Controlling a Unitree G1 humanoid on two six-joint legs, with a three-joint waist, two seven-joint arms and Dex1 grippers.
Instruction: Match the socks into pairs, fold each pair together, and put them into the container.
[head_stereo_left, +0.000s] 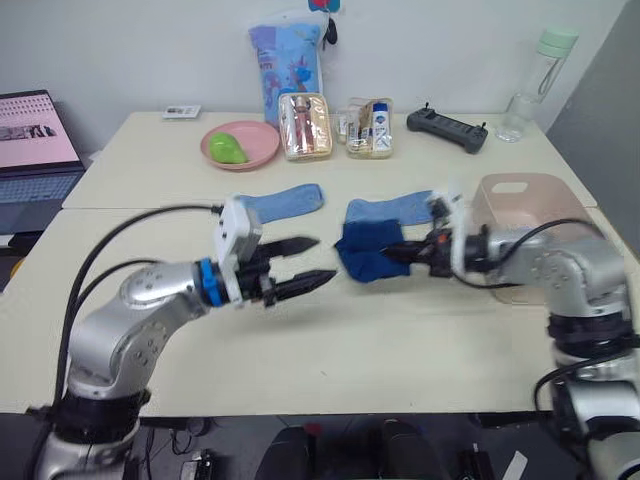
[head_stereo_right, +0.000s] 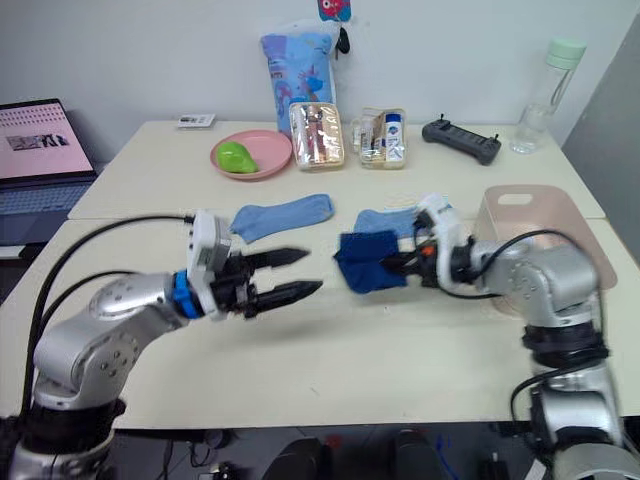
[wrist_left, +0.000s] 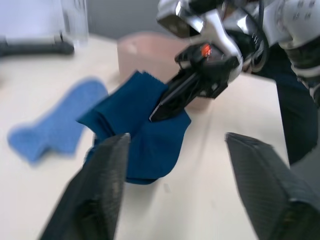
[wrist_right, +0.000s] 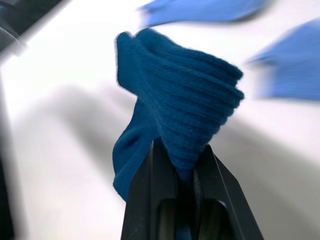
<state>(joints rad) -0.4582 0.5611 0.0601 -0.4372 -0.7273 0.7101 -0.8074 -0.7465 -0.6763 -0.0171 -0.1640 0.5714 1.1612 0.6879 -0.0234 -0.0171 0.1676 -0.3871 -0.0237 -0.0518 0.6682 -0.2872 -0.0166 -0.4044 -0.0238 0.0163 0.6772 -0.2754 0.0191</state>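
Right wrist view makes it pretty obvious: the right claw (wrist_right: 180, 165) is clamped tight on a bunched fold of dark royal blue ribbed knit socks (wrist_right: 175, 110), and the fabric hangs off the fingertips in a soft clump. From the head views that dark bundle (head_stereo_left: 368, 250) sits low over the pale beige worktop (head_stereo_left: 400, 340), roughly in the middle, and it looks thick enough to be both dark socks layered together, though I can't say for sure.

The left claw (head_stereo_left: 300, 265) is spread wide with nothing in it, pointing at the bundle from just beside it.

So my read is we've just grabbed the dark pair. Next move probably needs the right claw to carry the pair straight across to the pale pink rectangular plastic bin (head_stereo_left: 555, 195) sitting right behind the right arm.

Further back, 2 sky blue knit ankle socks lie flat and untouched: 1 (head_stereo_left: 285, 202) behind the left claw, the other (head_stereo_left: 400, 208) beyond the dark bundle. That pair is not yet started.
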